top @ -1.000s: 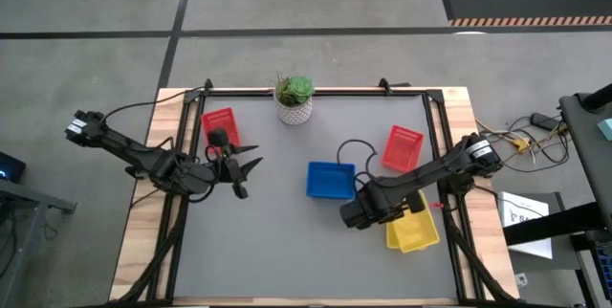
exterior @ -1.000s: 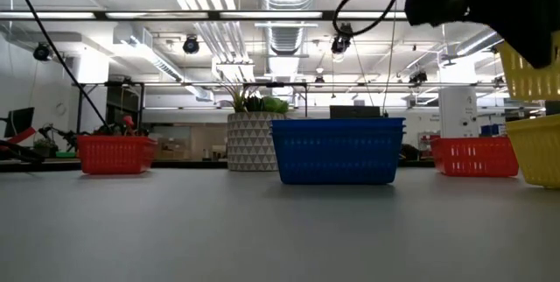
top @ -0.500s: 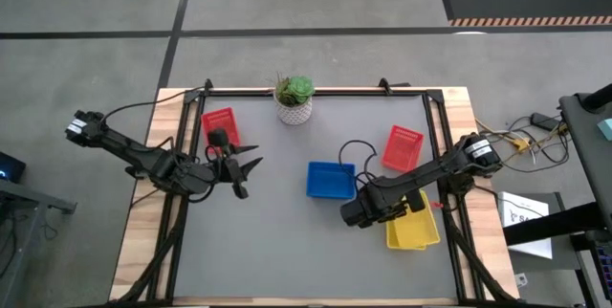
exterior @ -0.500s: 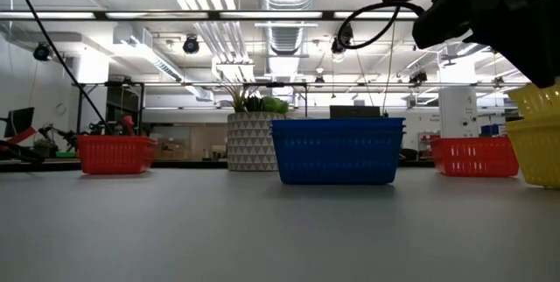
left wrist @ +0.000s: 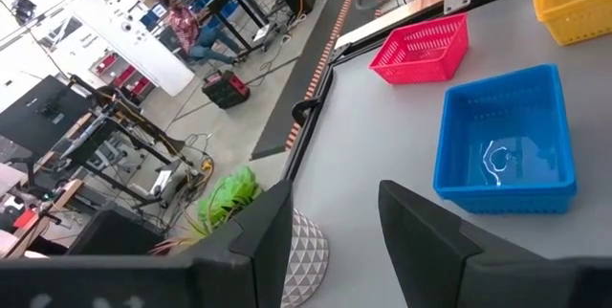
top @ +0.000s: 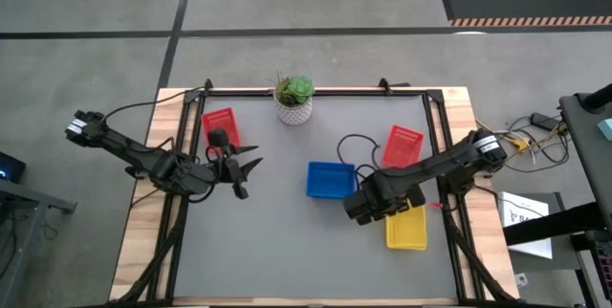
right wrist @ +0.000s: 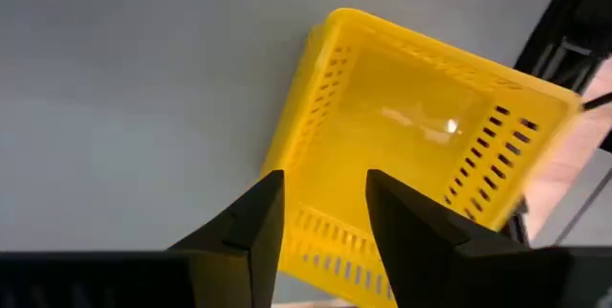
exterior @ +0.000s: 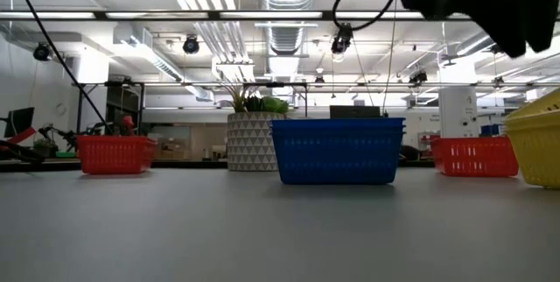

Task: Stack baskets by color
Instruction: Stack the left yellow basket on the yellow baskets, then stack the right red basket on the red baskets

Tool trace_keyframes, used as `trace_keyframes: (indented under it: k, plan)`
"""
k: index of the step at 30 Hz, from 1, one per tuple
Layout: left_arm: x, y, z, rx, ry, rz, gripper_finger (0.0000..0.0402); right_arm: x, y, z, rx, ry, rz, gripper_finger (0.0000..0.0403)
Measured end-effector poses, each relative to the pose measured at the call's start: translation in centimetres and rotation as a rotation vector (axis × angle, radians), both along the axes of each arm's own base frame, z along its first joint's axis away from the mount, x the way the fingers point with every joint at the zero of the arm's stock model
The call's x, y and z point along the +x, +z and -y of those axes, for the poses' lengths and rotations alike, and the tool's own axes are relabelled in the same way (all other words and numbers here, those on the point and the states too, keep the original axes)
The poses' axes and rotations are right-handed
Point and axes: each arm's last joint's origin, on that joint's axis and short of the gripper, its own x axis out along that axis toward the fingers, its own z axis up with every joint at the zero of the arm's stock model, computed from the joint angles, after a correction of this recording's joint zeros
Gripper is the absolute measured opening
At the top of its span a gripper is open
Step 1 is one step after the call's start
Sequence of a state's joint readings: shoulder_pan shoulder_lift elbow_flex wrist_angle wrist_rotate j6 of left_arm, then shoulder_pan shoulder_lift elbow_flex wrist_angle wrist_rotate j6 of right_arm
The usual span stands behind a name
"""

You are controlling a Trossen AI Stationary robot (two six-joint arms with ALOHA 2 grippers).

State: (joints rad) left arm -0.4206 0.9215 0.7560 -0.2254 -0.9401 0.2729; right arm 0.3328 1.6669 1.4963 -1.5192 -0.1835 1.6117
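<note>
On the grey table (top: 277,241), nearest to the front edge on the right side, lies the yellow basket stack (top: 405,227); in the low view it shows at the far right edge (exterior: 535,146), and it looks like one basket sitting inside another, but how many there are I cannot tell. The right gripper (top: 368,205) hangs just beside and above this stack; in its wrist view the two dark fingers (right wrist: 247,227) stand apart, with the yellow basket stack (right wrist: 411,155) below them and not between them, so the gripper is released and holds nothing. A little farther back, near the middle of the table, the blue basket (top: 330,180) stands flat, close to the right arm. To the left, the left gripper (top: 247,166) waits above the table with its fingers partly open and empty. Farther back on the right, the red basket (top: 402,146) lies a little turned, near the table's right edge. On the left, another red basket (top: 221,126) sits near the back left corner. At the back edge, between the two, stands the green plant in its white patterned pot (top: 295,99).
</note>
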Motion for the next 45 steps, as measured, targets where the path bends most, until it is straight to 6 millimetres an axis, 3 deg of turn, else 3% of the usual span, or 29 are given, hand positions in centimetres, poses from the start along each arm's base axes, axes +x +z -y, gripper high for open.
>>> trace_keyframes:
  k: [4, 9, 11, 18, 26, 37, 45]
  plan:
    - [0.0, -0.2, 0.0, 0.012, -0.004, -0.008, 0.0141, -0.9, 1.3, -0.1, 0.0, 0.027, -0.01, 0.0119]
    - [0.0, -0.3, 0.0, 0.016, -0.005, -0.008, 0.0141, -3.0, 1.2, -1.0, 0.014, 0.083, -0.025, 0.0033]
    - [0.0, -0.2, 0.0, 0.014, -0.005, -0.003, 0.0141, -3.9, 0.9, -1.2, 0.022, 0.095, -0.044, 0.0017]
    - [0.1, -0.1, 0.0, 0.009, -0.005, 0.01, 0.0141, -6.8, -0.5, -1.2, 0.078, 0.111, -0.141, 0.0009]
    - [0.2, 0.1, 0.0, 0.007, -0.005, 0.026, 0.0141, -8.6, -0.5, -0.5, 0.061, 0.112, -0.129, 0.0009]
    - [0.2, 0.1, 0.0, 0.004, -0.005, 0.033, 0.0141, -8.7, -3.9, -0.4, 0.065, 0.121, -0.093, 0.0008]
    - [0.2, 0.0, 0.0, 0.005, -0.005, 0.03, 0.0141, -7.7, -1.8, -0.5, -0.013, 0.179, 0.03, 0.0008]
